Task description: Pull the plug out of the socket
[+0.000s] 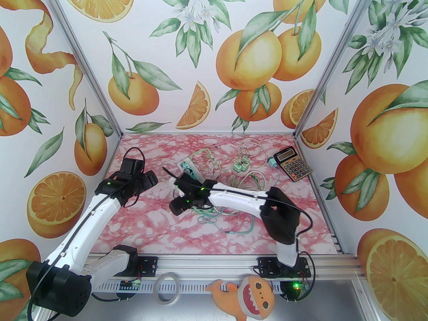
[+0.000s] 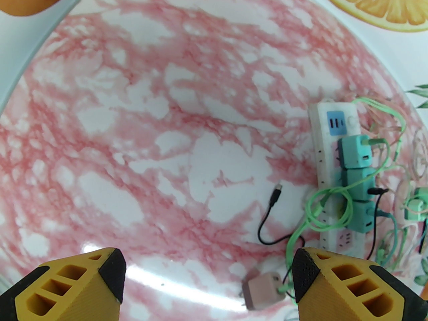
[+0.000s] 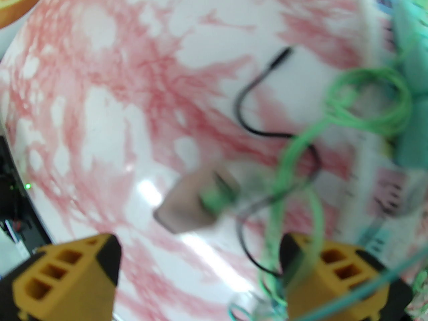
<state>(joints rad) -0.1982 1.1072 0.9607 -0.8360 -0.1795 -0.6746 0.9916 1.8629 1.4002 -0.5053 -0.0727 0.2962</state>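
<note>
Both wide open and empty: left hand, right hand. Loose on counter: pink plug, near white power strip.

plug on table — beside socket strip | adapters on strip | calculator far right

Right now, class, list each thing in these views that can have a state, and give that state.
left gripper: open, holding nothing.
right gripper: open, holding nothing.
pink plug: unplugged, lying loose.
three teal plugs: seated in the power strip.
power strip: lying flat, its blue socket empty.
black cable: near tip free, plugged into nothing.
</note>
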